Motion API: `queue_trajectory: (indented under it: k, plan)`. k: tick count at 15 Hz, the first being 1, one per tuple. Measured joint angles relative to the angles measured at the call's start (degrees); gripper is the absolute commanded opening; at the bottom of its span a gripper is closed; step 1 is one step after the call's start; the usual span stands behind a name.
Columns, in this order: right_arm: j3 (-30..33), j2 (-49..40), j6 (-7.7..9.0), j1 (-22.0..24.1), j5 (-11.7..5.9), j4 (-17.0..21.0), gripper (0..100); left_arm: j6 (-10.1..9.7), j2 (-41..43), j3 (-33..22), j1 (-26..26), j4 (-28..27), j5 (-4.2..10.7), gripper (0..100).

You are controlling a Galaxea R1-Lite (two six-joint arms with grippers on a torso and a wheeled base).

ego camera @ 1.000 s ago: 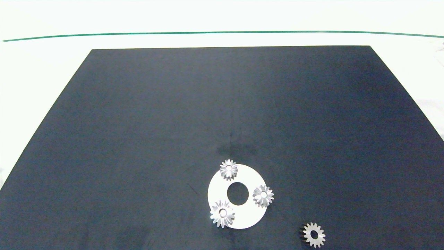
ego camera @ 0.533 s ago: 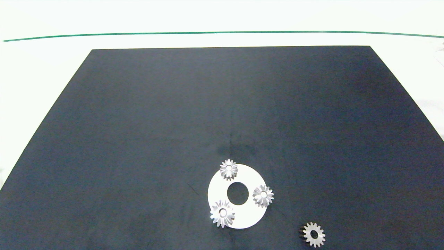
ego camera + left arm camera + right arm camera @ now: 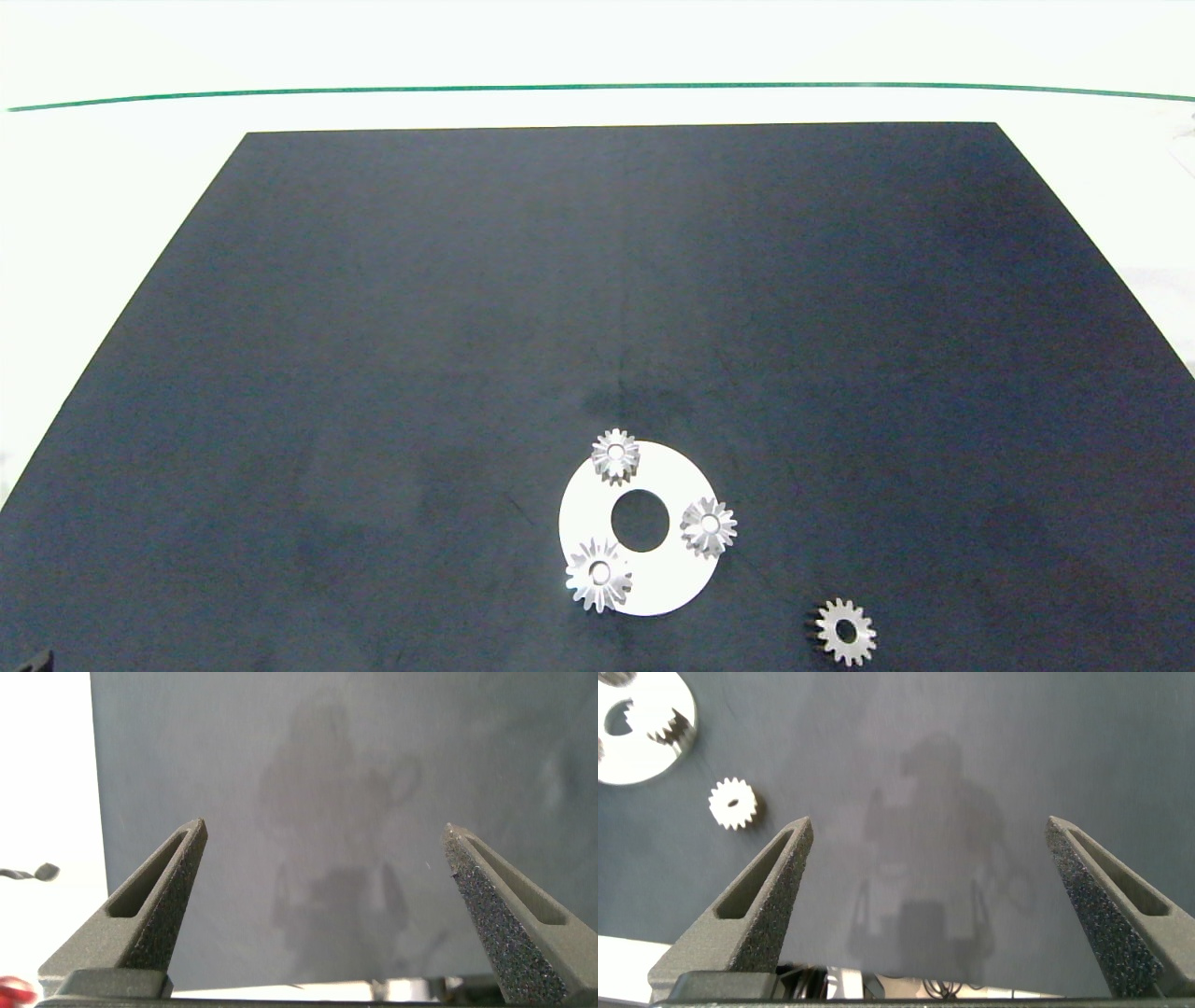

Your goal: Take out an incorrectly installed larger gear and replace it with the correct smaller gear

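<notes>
A white disc (image 3: 667,583) with a round centre hole lies on the dark mat (image 3: 597,308), toward the mat's near edge, and everything else sits around it. Three silver gears stand on the disc. The larger gear (image 3: 597,574), star-like with long sharp teeth, sits on the disc's near-left rim, its teeth reaching past the rim onto the mat. A smaller raised gear (image 3: 615,455) stands on the far rim of the disc, and another raised gear (image 3: 709,527) stands on its right rim. The three gears are apart from each other, spaced around the hole.

The smaller gear (image 3: 845,632), flat and grey with short blunt teeth, lies on the mat off to the right of the disc and nearer the mat's front edge, well clear of it.

A small dark corner (image 3: 28,661) shows far to the left of the disc, at the mat's near-left corner; I can't tell what it belongs to.

The left gripper (image 3: 322,840) hangs over bare mat with its fingers (image 3: 163,901) spread wide and nothing between them; the disc does not show from that wrist. The right gripper (image 3: 926,833) is likewise released, fingers (image 3: 771,896) wide apart and holding nothing, above bare mat. From that wrist the smaller gear (image 3: 733,804) shows lying near the disc (image 3: 635,761), both off to one side of the fingers and not between them.
</notes>
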State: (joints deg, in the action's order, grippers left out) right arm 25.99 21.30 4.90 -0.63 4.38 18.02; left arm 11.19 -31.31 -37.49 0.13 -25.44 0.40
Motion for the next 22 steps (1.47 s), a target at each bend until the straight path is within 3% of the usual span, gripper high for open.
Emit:
queue_trajectory:
  k: [2, 4, 6, 8, 11, 13, 16, 18, 20, 21, 22]
  plan:
    - [4.5, 5.3, -0.02, 0.0, 0.61, -0.1, 100, 2.65, -7.2, -3.9, -4.5, -0.1, 0.01, 100]
    - [5.7, 8.6, -0.27, 0.0, 1.11, 0.0, 100, 3.52, -14.4, -6.3, -12.1, 0.0, 0.01, 100]
    - [5.6, 10.2, -1.13, 0.0, 1.57, 0.1, 100, 3.52, -22.2, -8.4, -20.0, 0.9, 0.04, 100]
    - [4.9, 10.8, -1.55, 0.0, 1.55, 0.0, 100, 2.32, -28.6, -10.1, -28.2, 2.8, 0.33, 100]
    - [4.4, 10.8, -1.68, 0.1, 1.55, -0.1, 100, -1.08, -37.2, -13.5, -38.9, 4.7, 4.19, 100]
    - [4.3, 10.6, -2.84, 0.0, 1.52, -0.1, 100, -3.17, -40.9, -16.4, -44.6, 5.0, 5.44, 100]
    - [4.2, 10.2, -4.41, 0.0, 1.4, -0.1, 100, -3.67, -44.6, -18.3, -51.2, 5.1, 9.41, 100]
    - [4.2, 9.6, -4.49, 0.0, 1.38, 0.0, 100, -3.89, -47.8, -18.8, -54.8, 5.0, 10.14, 100]
    - [4.0, 9.3, -4.5, 0.0, 1.35, 0.0, 100, -5.71, -51.5, -20.0, -57.8, 4.9, 10.4, 100]
    - [3.9, 9.1, -4.49, 0.0, 1.29, -0.1, 100, -7.08, -53.4, -20.7, -59.1, 4.7, 11.58, 100]
    - [3.7, 8.9, -4.44, 0.0, 1.22, -0.1, 100, -8.5, -55.4, -21.7, -60.0, 4.0, 14.18, 100]
